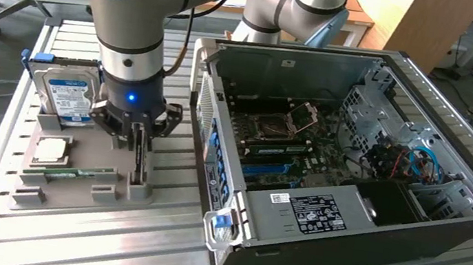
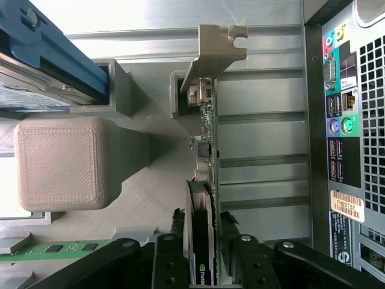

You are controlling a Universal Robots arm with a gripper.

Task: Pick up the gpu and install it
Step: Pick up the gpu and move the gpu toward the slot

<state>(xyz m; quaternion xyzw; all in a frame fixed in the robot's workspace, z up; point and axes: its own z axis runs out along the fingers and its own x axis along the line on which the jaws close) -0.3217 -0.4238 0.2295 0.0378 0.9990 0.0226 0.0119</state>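
Note:
The gpu (image 1: 139, 155) stands on edge in a slot of the grey holder (image 1: 80, 188), left of the computer case in the exterior view. My gripper (image 1: 140, 138) is lowered straight over it, one finger on each side of the card. In the wrist view the gpu (image 2: 206, 138) shows edge-on, with its metal bracket at the far end and a black cooler near my gripper (image 2: 203, 244). One finger (image 2: 170, 256) lies close to the cooler side. A thin gap shows between the green board and the other finger (image 2: 245, 256). The gripper is open around the card.
The open computer case (image 1: 351, 176) lies on its side with the motherboard and blue slots (image 1: 273, 171) exposed; its rear ports (image 2: 346, 120) sit beside the card. The holder also carries a hard drive (image 1: 70, 95), a processor (image 1: 51, 148) and a memory stick (image 1: 78, 173).

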